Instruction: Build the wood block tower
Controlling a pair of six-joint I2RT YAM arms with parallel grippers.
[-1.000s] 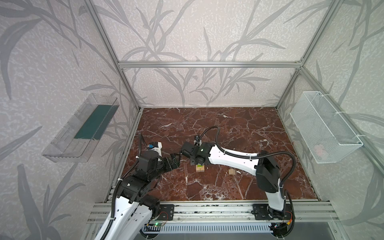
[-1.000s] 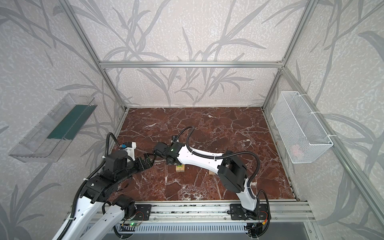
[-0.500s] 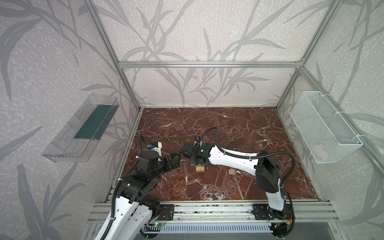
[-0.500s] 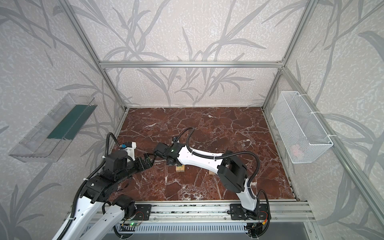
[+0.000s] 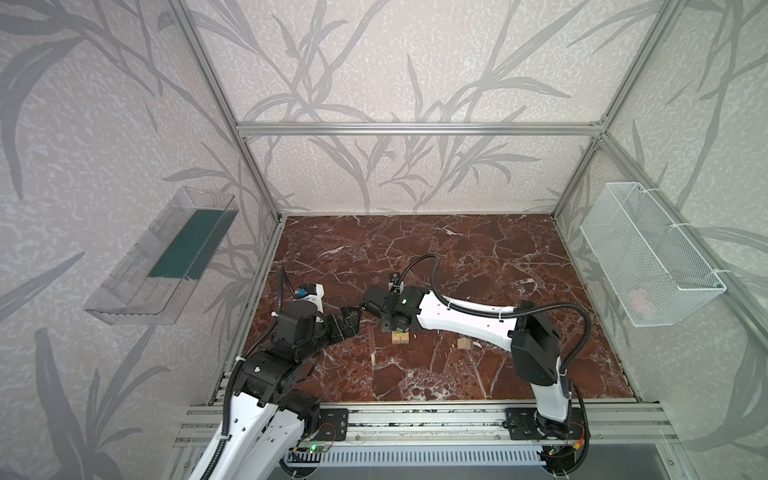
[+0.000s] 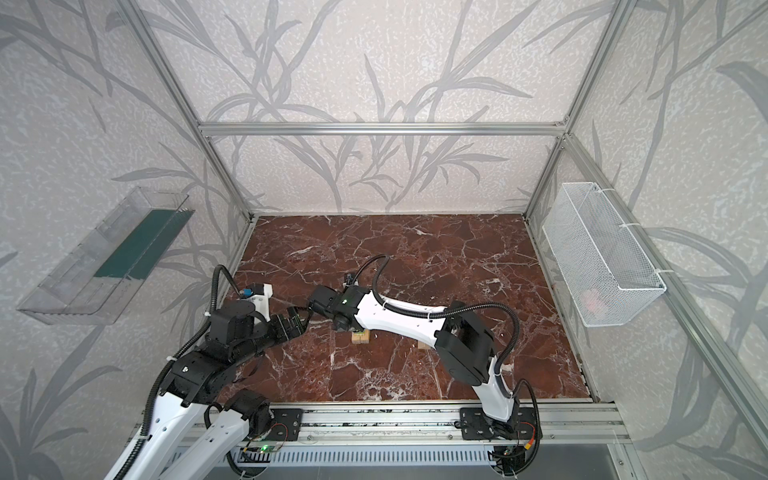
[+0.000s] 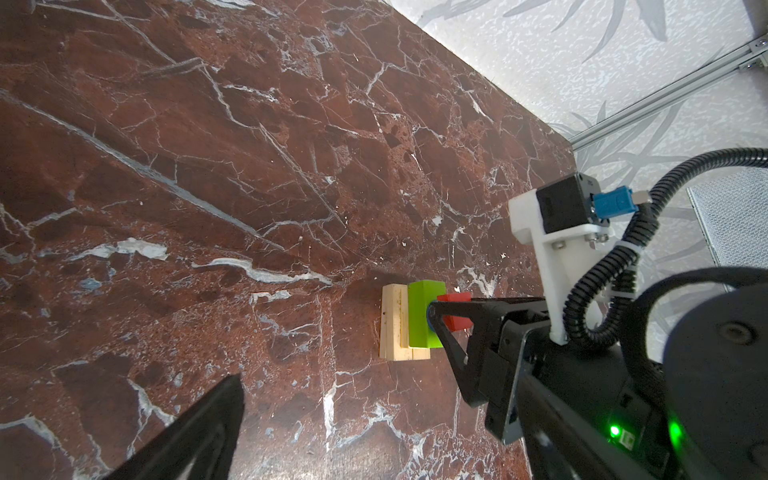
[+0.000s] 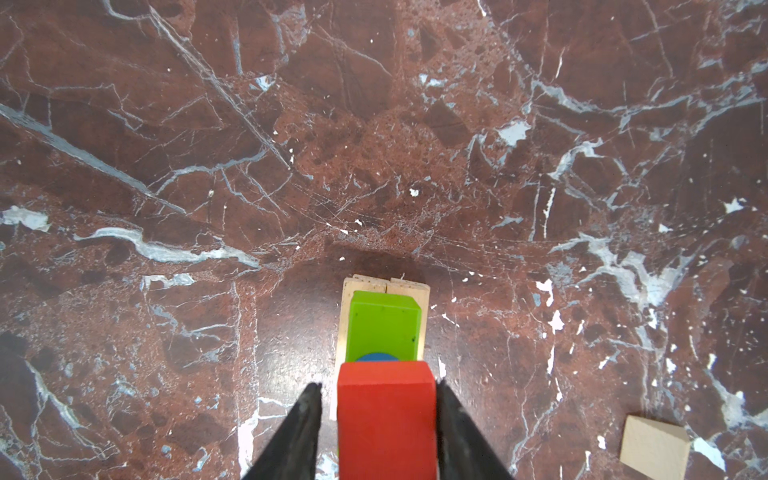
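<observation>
A dark red marble table (image 5: 457, 257) is seen from above, with two robot arms reaching in from the near edge. Left of centre stands the small tower (image 5: 400, 337), under the wrist of the right arm, which stretches across from the right. In the right wrist view the tower is seen from straight above. Pale planks (image 8: 424, 291) lie side by side at the bottom, with a green block (image 8: 382, 328) on them. A sliver of a blue piece (image 8: 376, 356) shows on the green, and the red cube (image 8: 386, 419) is on top. The right gripper (image 8: 378, 384) points down with one black finger on each side of the red cube. One finger lies against the cube, while a thin gap shows beside the other, so it cannot be told whether the cube is pinched or merely flanked. The left gripper (image 5: 351, 322) hangs just to the left of the tower, apart from it, with its jaws spread wide and nothing between them. Both of its fingers (image 7: 216, 415) show in its wrist view. A pale pointed piece (image 5: 463, 343) lies alone on the table to the right of the tower, beside the right arm.
</observation>
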